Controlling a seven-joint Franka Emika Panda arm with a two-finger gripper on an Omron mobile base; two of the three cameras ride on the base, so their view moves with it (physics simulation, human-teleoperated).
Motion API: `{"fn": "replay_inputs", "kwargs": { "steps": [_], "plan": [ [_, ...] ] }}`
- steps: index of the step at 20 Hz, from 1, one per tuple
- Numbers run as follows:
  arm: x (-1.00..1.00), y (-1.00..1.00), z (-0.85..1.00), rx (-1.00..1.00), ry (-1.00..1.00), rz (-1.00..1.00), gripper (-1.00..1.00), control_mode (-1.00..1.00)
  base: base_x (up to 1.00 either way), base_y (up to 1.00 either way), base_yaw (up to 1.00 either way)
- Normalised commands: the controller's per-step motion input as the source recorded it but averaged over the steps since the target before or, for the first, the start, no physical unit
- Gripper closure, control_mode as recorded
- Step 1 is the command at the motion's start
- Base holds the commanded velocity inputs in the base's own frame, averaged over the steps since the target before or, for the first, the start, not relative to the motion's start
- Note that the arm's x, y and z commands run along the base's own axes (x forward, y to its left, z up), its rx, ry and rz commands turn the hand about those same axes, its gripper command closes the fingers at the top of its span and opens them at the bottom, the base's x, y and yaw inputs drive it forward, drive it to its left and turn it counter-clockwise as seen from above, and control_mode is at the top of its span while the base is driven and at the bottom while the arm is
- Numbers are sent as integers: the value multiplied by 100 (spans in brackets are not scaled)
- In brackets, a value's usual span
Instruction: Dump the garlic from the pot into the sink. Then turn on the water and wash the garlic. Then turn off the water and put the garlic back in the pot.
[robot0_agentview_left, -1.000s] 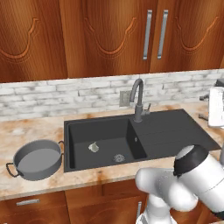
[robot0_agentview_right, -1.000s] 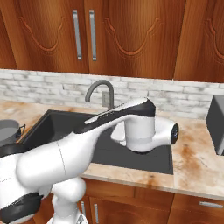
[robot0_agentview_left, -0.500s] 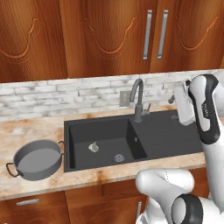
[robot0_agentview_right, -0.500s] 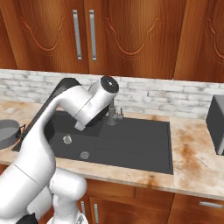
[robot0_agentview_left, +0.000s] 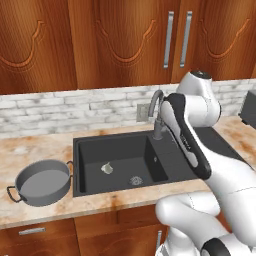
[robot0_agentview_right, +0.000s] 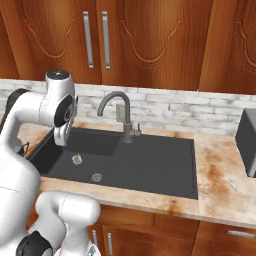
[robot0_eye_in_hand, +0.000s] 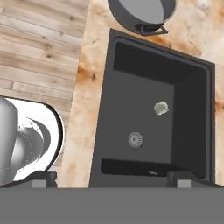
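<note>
One garlic (robot0_eye_in_hand: 161, 107) lies loose on the basin floor, at about 1 o'clock from the drain (robot0_eye_in_hand: 135, 139) in my hand view, so I judge the dumping and washing steps done and picking up the garlic for the pot next. My gripper (robot0_eye_in_hand: 109, 177) hangs high over the sink (robot0_eye_in_hand: 105, 113), looking straight down; its two tips stand well apart at the bottom edge with nothing between them, so it is wide and empty, free for the garlic. Beyond the basin, at 12 o'clock, the pot (robot0_eye_in_hand: 141, 11) sits empty on the counter (robot0_eye_in_hand: 89, 65), just beside the sink rim, close for the return. No water runs from the spout.
</note>
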Motion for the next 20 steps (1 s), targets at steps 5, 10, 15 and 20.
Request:
{"fn": "replay_inputs", "kwargs": {
  "steps": [5,10,15,20],
  "plan": [
    [5,43,-7,-34,1,39,-100,-100,0,0,0],
    [21,37,-27,-32,0,36,-100,-100,0,0,0],
    [30,4,-42,-16,0,44,-100,-100,0,0,0],
    [45,1,-53,-4,1,43,-100,-100,0,0,0]
  ]
}}
